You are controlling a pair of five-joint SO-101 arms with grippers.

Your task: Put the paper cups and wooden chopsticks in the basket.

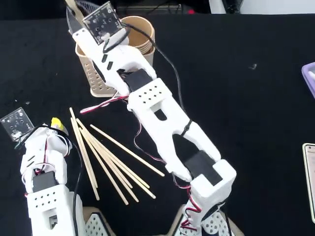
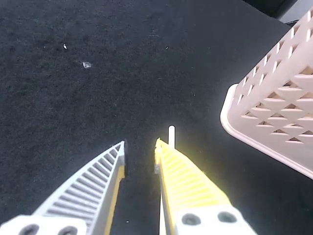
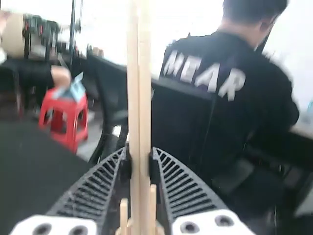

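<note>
Holding: held chopsticks (image 3: pixel 138 73) are clamped upright in right jaws over basket (image 1: pixel 98 81) at 11 o'clock | paper cups (image 1: pixel 140 32) appear seated in it | loose chopsticks (image 1: pixel 110 162) fanned on tabletop (image 1: pixel 236 98) at 7 o'clock, left jaws parted over one tip | sticks judged light, stiff, slippery; best gripped mid-length

Room light: bright and even from overhead, across the whole black table (image 1: pixel 256 108).
Shadows: faint, barely a trace beneath the loose chopsticks (image 1: pixel 110 162).
Glare: the right arm (image 1: pixel 170 130) shines almost pure white, and the yellow finger (image 2: pixel 186 181) of the left gripper (image 2: pixel 140 143) glows.
Backlight: white daylight floods in behind the gripped chopsticks (image 3: pixel 138 98), washing out the far room.
</note>
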